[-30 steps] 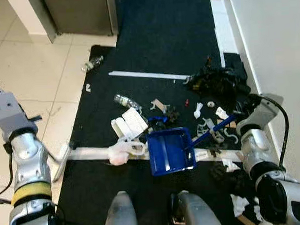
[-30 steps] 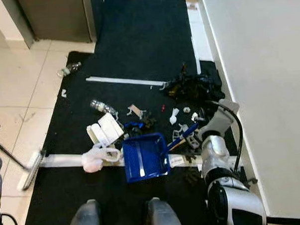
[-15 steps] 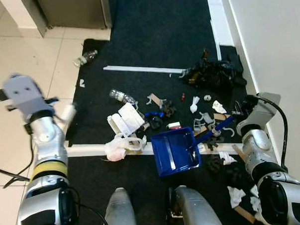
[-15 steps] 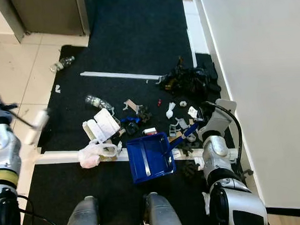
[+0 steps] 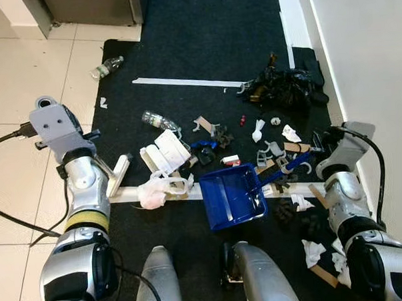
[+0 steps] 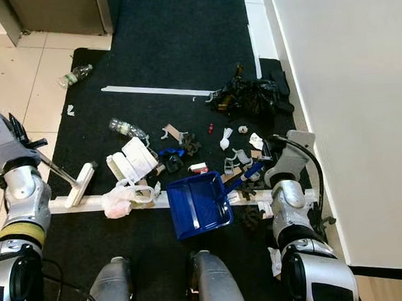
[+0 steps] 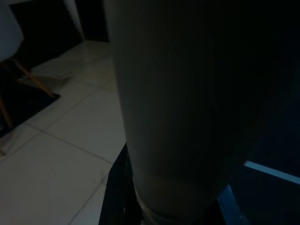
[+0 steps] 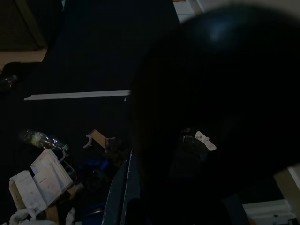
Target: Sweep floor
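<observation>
Blue plastic dustpan [image 5: 231, 199] lower centre, nearly empty. Litter, white crumpled paper [image 5: 162, 152] remain scattered mid-frame on black mat [image 5: 210, 43]: sweeping barely begun. Left gripper [image 6: 17, 132], right gripper [image 5: 321, 145]: jaws closed on handles.

White flat broom head [image 5: 118, 175] now nearer the crumpled white plastic bag [image 5: 156, 190], blue plastic dustpan [image 5: 231, 197] alongside.

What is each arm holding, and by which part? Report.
The right arm holds the blue dustpan by the end of its handle. The left arm holds the broom by its handle's upper end.
</observation>
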Tool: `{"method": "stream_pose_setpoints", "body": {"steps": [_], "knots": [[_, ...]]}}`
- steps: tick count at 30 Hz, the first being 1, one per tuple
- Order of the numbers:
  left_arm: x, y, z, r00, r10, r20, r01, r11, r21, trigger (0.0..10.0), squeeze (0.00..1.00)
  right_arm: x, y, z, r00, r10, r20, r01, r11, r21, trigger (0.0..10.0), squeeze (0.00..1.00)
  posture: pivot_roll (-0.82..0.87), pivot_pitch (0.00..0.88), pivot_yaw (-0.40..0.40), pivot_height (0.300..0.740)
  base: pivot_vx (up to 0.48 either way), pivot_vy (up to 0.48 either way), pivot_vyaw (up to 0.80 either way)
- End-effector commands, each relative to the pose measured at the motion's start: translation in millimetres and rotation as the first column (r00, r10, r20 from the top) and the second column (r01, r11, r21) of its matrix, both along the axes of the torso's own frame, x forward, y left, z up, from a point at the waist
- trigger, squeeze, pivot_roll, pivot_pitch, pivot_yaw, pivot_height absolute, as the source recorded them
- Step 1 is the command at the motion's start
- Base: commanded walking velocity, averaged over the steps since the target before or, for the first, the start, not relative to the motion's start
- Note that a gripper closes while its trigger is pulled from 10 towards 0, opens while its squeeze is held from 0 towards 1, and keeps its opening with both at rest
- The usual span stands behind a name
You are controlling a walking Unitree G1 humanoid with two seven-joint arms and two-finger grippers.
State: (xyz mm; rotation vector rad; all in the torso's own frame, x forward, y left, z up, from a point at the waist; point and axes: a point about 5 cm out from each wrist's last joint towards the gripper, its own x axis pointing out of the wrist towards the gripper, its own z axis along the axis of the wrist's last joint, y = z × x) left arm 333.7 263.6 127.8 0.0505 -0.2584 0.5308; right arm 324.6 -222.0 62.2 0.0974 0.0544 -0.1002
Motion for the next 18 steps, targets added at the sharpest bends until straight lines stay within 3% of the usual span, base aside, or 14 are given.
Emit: {"method": "stream_pose_setpoints", "body": {"steps": [1,5,6,7,15,16,18], "knots": [[3.3,-15.7,-5,0.999,-0.036,0.005,0.036,0.999,-0.029,10.0,0.00,-5.5,-5.1,-6,1.000,-0.011,-0.025,0.010,1.000,-0.025,10.0,0.00,-0.03,0.265,-0.135,0.740,0.000,0.000,0.00],[10.2,-32.4,-1,0.998,-0.063,0.023,0.064,0.997,-0.049,10.0,0.00,-4.6,-3.7,-5,1.000,-0.007,-0.023,0.006,1.000,-0.023,10.0,0.00,-0.02,0.262,-0.130,0.740,0.000,0.000,0.00],[17.2,-53.0,4,0.993,-0.111,0.045,0.114,0.991,-0.064,10.0,0.00,-4.2,-2.6,-5,1.000,-0.004,-0.024,0.004,1.000,-0.020,10.0,0.00,-0.02,0.257,-0.126,0.740,0.000,0.000,0.00],[17.2,-53.0,4,0.993,-0.111,0.045,0.114,0.991,-0.064,10.0,0.00,-4.2,-2.6,-5,1.000,-0.004,-0.024,0.004,1.000,-0.020,10.0,0.00,-0.02,0.257,-0.126,0.740,0.000,0.000,0.00],[29.5,-133.4,9,0.955,-0.293,0.054,0.298,0.943,-0.150,10.0,0.00,-3.0,1.3,-8,0.998,0.009,-0.055,-0.010,1.000,-0.003,10.0,0.00,0.00,0.243,-0.113,0.740,0.000,0.000,0.00],[29.5,-133.4,9,0.955,-0.293,0.054,0.298,0.943,-0.150,10.0,0.00,-3.0,1.3,-8,0.998,0.009,-0.055,-0.010,1.000,-0.003,10.0,0.00,0.00,0.243,-0.113,0.740,0.000,0.000,0.00],[31.3,-167.7,14,0.928,-0.369,0.059,0.373,0.908,-0.191,10.0,0.00,-2.7,1.8,-9,0.998,0.012,-0.063,-0.012,1.000,0.000,10.0,0.00,0.01,0.236,-0.109,0.740,0.000,0.000,0.00]]}}
